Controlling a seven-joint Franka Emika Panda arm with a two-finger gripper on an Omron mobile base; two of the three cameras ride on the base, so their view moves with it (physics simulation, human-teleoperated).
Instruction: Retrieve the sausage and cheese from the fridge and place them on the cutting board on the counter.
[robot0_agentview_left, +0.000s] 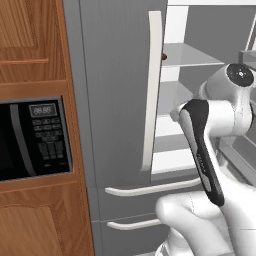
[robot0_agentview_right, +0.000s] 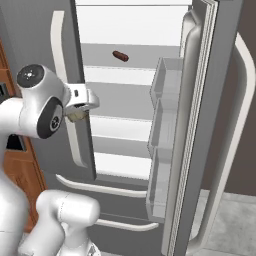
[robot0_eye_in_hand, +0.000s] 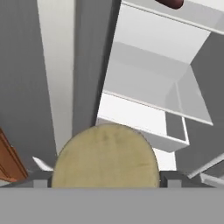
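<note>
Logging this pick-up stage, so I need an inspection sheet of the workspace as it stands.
Surface: white shelves inside the tall grey fridge; right door open, left door shut.
Job's things: slim dark reddish-brown sausage lying on an upper shelf; pale yellowish cheese chunk between the end effector's fingers.
Clutter: nothing seen.
Grippers: end effector closed on the cheese chunk, in front of the open fridge.
Cables: nothing seen.
Surroundings: black microwave set in brown wooden cabinets.

Dark sausage (robot0_agentview_right: 120, 56) lying on upper shelf of open fridge (robot0_agentview_right: 200, 125), pale cheese (robot0_eye_in_hand: 105, 156) between gripper (robot0_eye_in_hand: 105, 180) fingers
</note>
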